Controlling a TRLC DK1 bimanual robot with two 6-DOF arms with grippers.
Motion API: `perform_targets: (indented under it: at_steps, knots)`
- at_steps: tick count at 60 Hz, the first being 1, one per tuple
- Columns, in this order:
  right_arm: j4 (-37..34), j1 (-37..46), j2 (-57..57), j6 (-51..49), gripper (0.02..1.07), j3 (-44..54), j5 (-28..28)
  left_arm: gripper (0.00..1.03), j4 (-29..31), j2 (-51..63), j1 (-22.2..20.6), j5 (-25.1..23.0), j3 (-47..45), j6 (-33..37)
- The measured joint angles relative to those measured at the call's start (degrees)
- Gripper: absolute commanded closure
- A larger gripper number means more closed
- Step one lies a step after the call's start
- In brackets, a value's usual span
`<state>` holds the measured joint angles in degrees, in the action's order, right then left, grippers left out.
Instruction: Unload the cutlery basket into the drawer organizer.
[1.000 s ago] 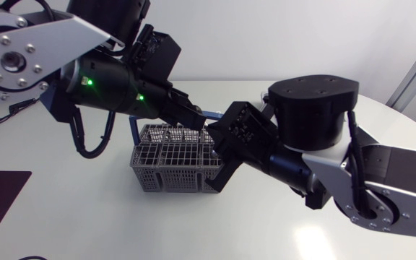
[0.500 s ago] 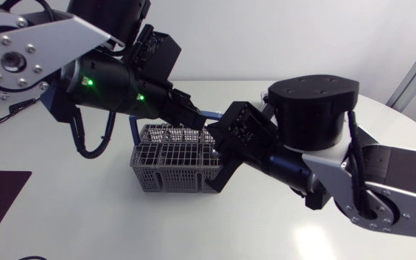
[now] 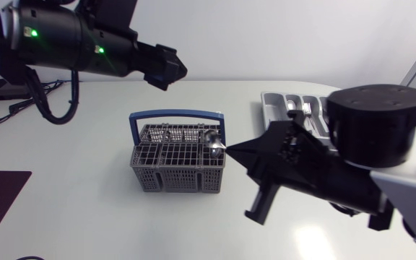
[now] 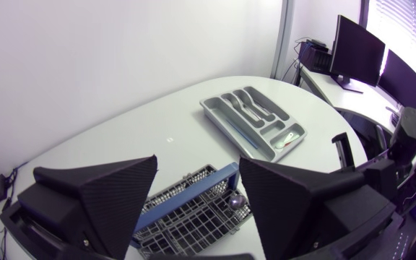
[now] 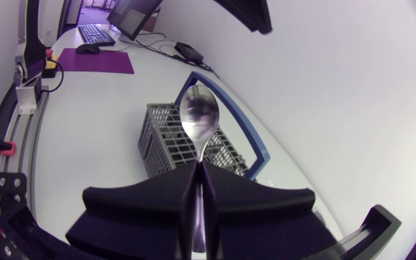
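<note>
The white table (image 3: 85, 217) carries the grey cutlery basket (image 3: 175, 167) at centre and the drawer organizer (image 3: 268, 108) far right. The left gripper (image 4: 197, 160) hangs wide open and empty, far left. The right gripper (image 3: 231, 150) pinches a spoon (image 5: 198, 115) by its handle over the basket's right end. It looks like light, stiff, slick steel, best held mid-handle.

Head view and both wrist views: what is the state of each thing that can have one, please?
Spoon: held by its handle, bowl free.
Right hand: shut on the spoon.
Left hand: open, empty.
Cutlery basket: standing upright.
Drawer organizer: holds some cutlery.
</note>
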<state>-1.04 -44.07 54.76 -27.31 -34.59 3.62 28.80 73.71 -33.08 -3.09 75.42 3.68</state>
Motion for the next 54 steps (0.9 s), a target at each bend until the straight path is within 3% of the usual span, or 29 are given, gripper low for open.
perform_targets:
  at_steps: [15,27,40,54]
  knots:
    - [-13.92,25.68,-10.88,-11.67,1.01,3.34,21.97,0.11,1.66,-0.04,1.29,-6.14,0.81,14.47]
    - [-19.69,47.25,-6.01,-27.54,1.01,3.43,35.06,0.11,1.77,0.28,-1.99,-7.08,-1.6,25.11]
    - [-24.57,61.61,13.14,-44.0,1.01,-1.14,39.47,0.11,2.19,3.37,-2.97,-8.04,-2.97,33.86]
    - [-27.54,69.24,29.9,-55.04,1.01,-13.79,39.82,0.11,2.73,5.27,-4.39,-8.68,-4.24,43.82]
